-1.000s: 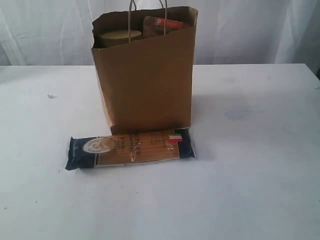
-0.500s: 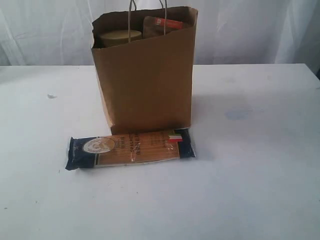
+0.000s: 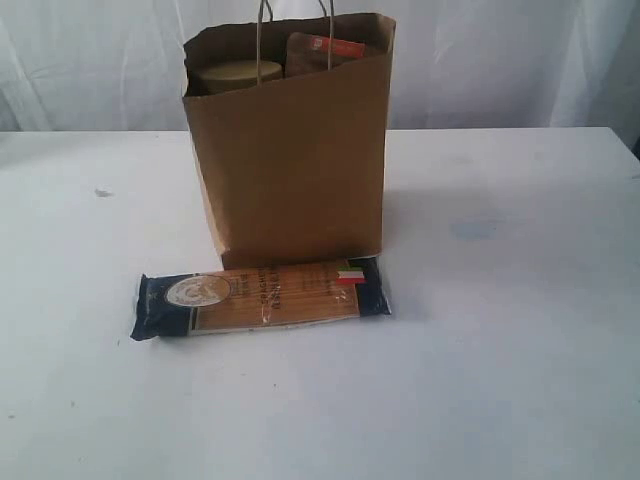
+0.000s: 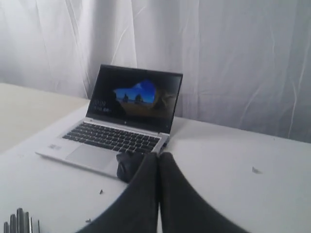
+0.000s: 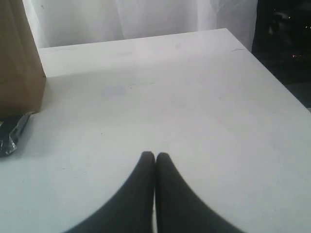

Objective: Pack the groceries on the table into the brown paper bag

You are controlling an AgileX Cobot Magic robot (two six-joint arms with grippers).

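Observation:
The brown paper bag [image 3: 290,150] stands upright at the back middle of the white table [image 3: 500,350]. Inside its mouth show the jar's olive-yellow lid [image 3: 236,72] and the brown orange-labelled pouch [image 3: 325,50]. The flat blue-ended spaghetti packet [image 3: 260,296] lies on the table just in front of the bag. Carton, can and yellow bottle are hidden. Neither gripper appears in the exterior view. My left gripper [image 4: 158,156] is shut and empty, away from the bag. My right gripper [image 5: 155,156] is shut and empty over bare table; the bag's side [image 5: 19,58] and the packet's end [image 5: 12,133] sit at the edge of that view.
An open laptop [image 4: 121,121] sits on the table ahead of the left gripper, with a small dark object [image 4: 127,165] beside it. The table's edge [image 5: 272,73] drops off near the right gripper. A white curtain hangs behind.

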